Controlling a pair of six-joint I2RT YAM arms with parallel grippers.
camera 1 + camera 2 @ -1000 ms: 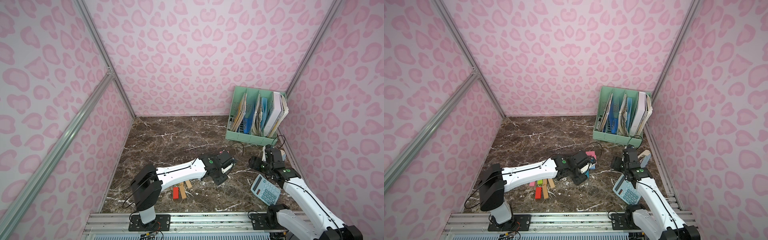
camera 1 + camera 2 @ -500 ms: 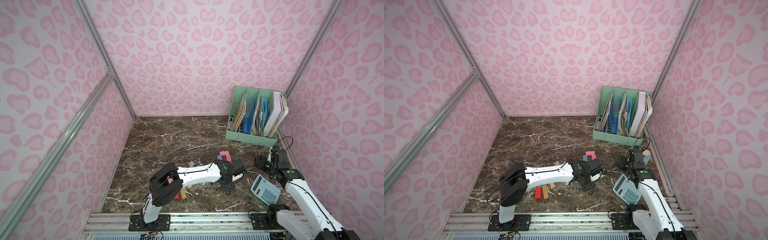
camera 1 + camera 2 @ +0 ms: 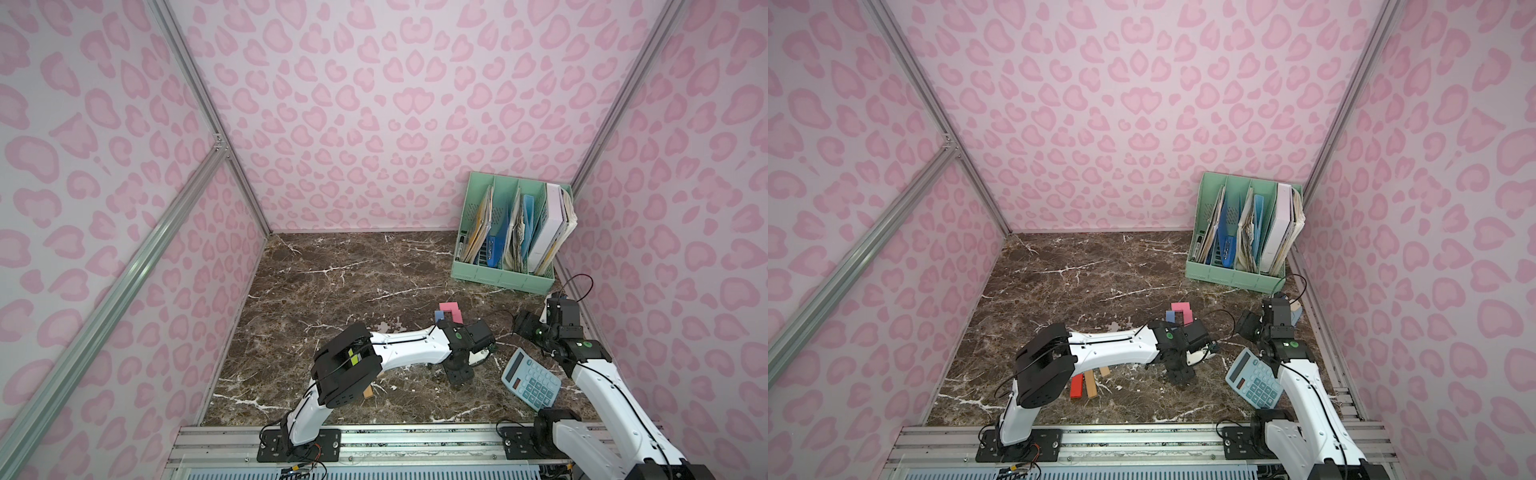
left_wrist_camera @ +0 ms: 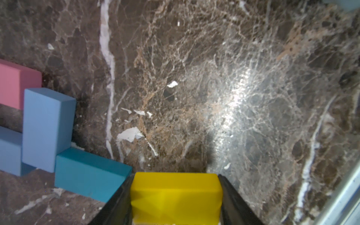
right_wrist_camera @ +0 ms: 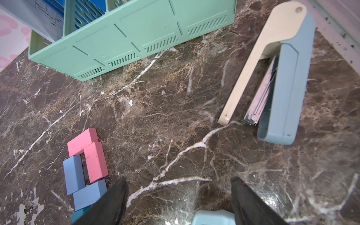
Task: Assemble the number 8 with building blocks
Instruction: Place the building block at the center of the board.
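Now, in both top views, the pink block (image 3: 451,308) of the started figure lies at eleven o'clock from the left gripper (image 3: 478,357), the nearer arm. On the left wrist view, its jaws clamp a yellow block (image 4: 176,194), and the teal block (image 4: 89,175) points its long axis at it from just beside. On the right wrist view, the right gripper (image 5: 178,181) gapes wide and empty.

The dark brown, white-veined marble-look tabletop (image 4: 194,68) is polished, throwing bright glare. The yellow rectangular block (image 4: 176,194) and teal rectangular block (image 4: 87,175) look smooth and matt. At the table's one o'clock, the mint-green slotted file rack (image 3: 498,276) is matt plastic. The pale blue and cream stapler (image 5: 286,87) is smooth plastic with a metal rail.
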